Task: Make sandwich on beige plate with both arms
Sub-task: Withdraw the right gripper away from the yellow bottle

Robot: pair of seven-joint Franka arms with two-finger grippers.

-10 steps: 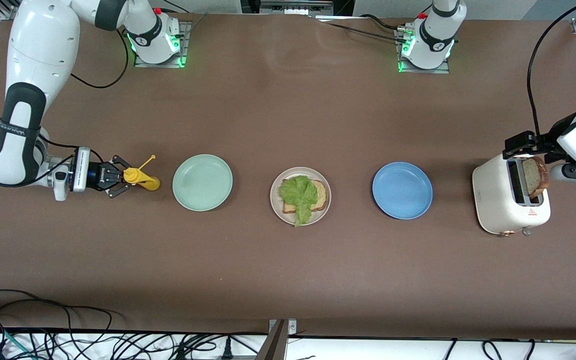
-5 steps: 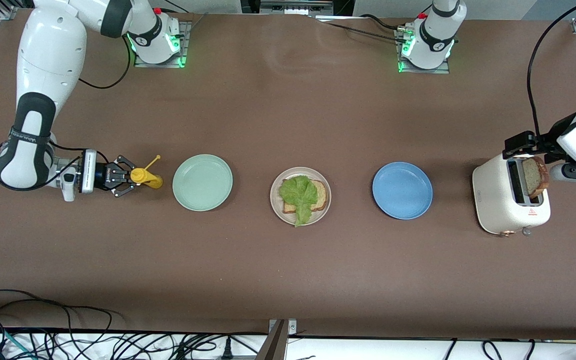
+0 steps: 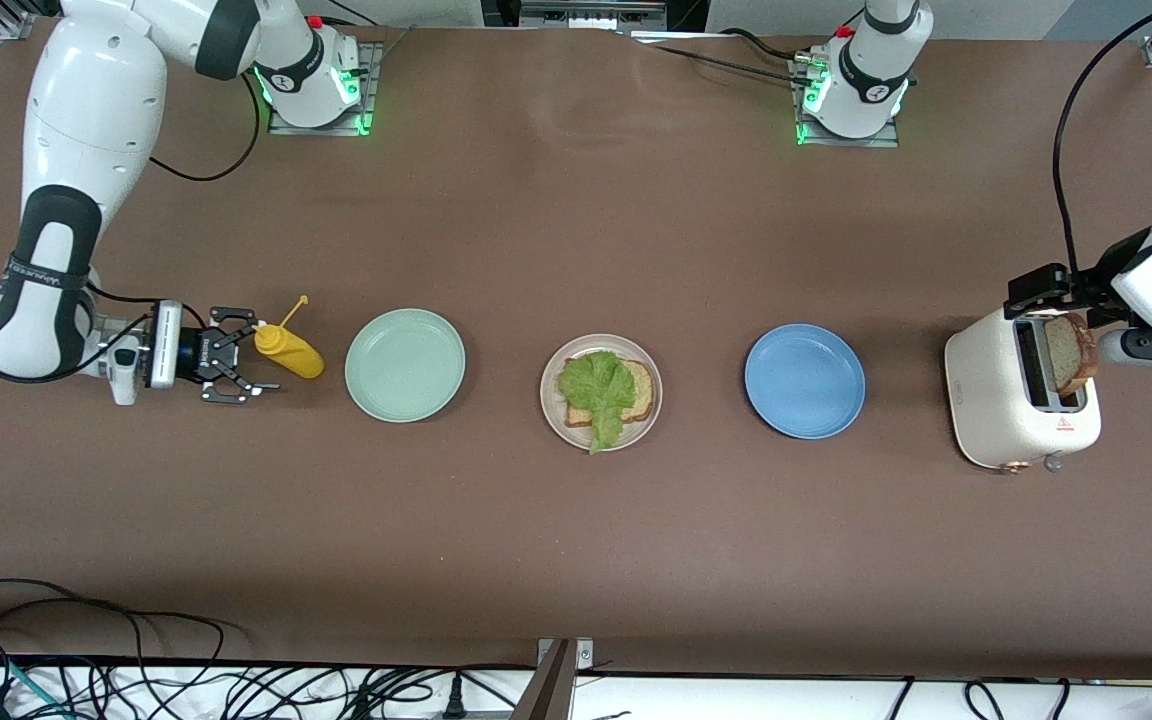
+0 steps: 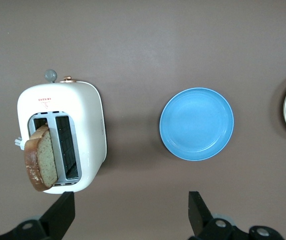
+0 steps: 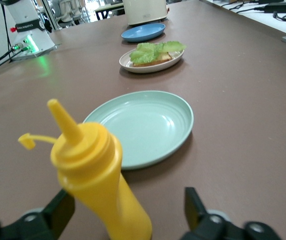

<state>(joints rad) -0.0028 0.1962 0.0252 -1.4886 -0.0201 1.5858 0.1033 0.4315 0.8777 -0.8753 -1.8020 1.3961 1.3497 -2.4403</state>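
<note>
The beige plate (image 3: 550,400) lies mid-table with one bread slice (image 3: 642,392) and a lettuce leaf (image 3: 596,390) on top; it also shows in the right wrist view (image 5: 151,65). A second bread slice (image 3: 1073,352) stands in the slot of a white toaster (image 3: 1011,410), also seen in the left wrist view (image 4: 40,161). My left gripper (image 3: 1046,292) hangs open and empty in the air by the toaster (image 4: 90,125). My right gripper (image 3: 248,358) is open a little above the table, its fingers either side of a yellow squeeze bottle (image 3: 288,350) (image 5: 95,170).
A mint-green plate (image 3: 404,365) lies between the bottle and the beige plate. A blue plate (image 3: 804,380) lies between the beige plate and the toaster. Cables run along the table edge nearest the front camera.
My right gripper has opened and let go of the yellow bottle, then drawn back a little from it. The left arm has not moved.
</note>
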